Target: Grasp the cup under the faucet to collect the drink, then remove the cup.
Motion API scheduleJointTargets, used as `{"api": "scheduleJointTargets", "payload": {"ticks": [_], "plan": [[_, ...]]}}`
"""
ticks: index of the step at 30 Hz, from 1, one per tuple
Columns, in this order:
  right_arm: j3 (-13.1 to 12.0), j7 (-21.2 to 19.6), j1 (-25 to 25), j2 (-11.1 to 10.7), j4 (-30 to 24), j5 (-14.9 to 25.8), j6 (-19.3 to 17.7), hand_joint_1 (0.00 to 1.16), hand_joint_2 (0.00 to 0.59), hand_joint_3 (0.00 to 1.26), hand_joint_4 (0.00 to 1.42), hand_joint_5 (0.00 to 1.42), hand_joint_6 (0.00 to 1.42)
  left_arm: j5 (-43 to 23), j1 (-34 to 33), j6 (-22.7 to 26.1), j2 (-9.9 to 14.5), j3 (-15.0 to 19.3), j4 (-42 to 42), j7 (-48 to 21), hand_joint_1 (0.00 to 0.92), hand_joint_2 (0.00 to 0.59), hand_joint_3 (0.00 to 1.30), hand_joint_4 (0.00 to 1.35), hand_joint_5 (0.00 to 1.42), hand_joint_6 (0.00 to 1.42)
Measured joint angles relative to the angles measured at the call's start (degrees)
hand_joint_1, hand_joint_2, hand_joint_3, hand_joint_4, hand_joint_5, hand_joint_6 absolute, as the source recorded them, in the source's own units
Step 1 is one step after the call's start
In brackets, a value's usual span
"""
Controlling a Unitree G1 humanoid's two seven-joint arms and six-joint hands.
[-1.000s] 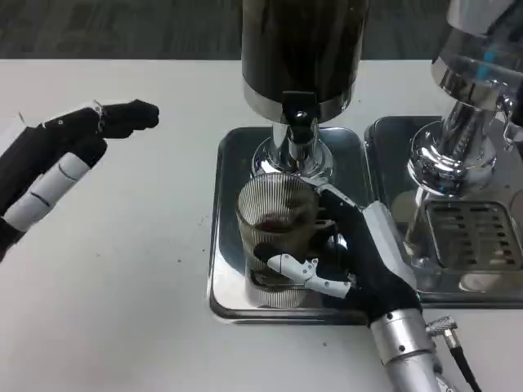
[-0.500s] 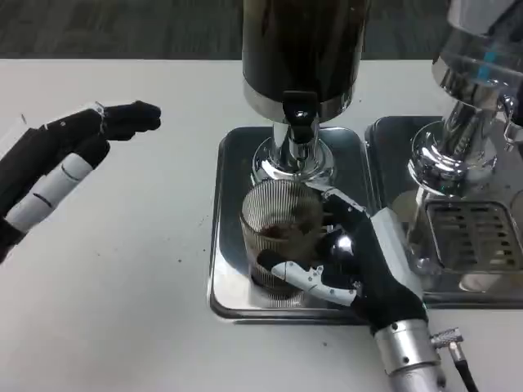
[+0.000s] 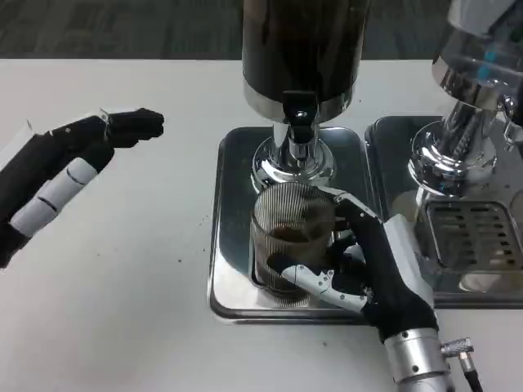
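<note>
A ribbed clear glass cup with a little dark drink at its bottom stands on the steel drip tray, just below the black-handled faucet of the dark drink dispenser. My right hand wraps the cup from its right side, thumb across the front and fingers behind it. Over the white table at the far left, my left hand hovers with its fingers stretched out toward the dispenser and nothing in it.
A second dispenser with a chrome base stands at the right on its own tray with a slotted grate. The white table spreads out to the left and front of the trays.
My right hand and the cup have shifted slightly right and toward me on the tray. The left hand has barely moved, fingers spread as before.
</note>
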Motion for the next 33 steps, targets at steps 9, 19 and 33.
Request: {"api": "scheduleJointTargets", "payload": {"ticks": [9,19,33], "plan": [[-0.75,-0.01,0.57,0.04,-0.62,0.0,-0.6,0.63,0.243,0.47,0.55,0.59,0.79,0.07,-0.02,-0.5,-0.03,-0.36,0.88,0.0,0.0,0.213,0.33,0.29,0.24,0.24],[-1.6,-0.01,1.51,-0.14,-3.25,0.08,-0.64,0.63,0.247,0.48,0.56,0.61,0.81,0.1,-0.77,-0.85,-0.07,-1.71,1.74,0.0,0.0,0.215,0.33,0.29,0.24,0.24],[-3.05,1.09,4.93,-0.94,-9.12,0.32,-0.61,0.67,0.254,0.49,0.58,0.64,0.83,0.1,-1.14,-1.58,-0.79,-2.24,2.64,0.0,0.0,0.216,0.33,0.29,0.23,0.24]]}}
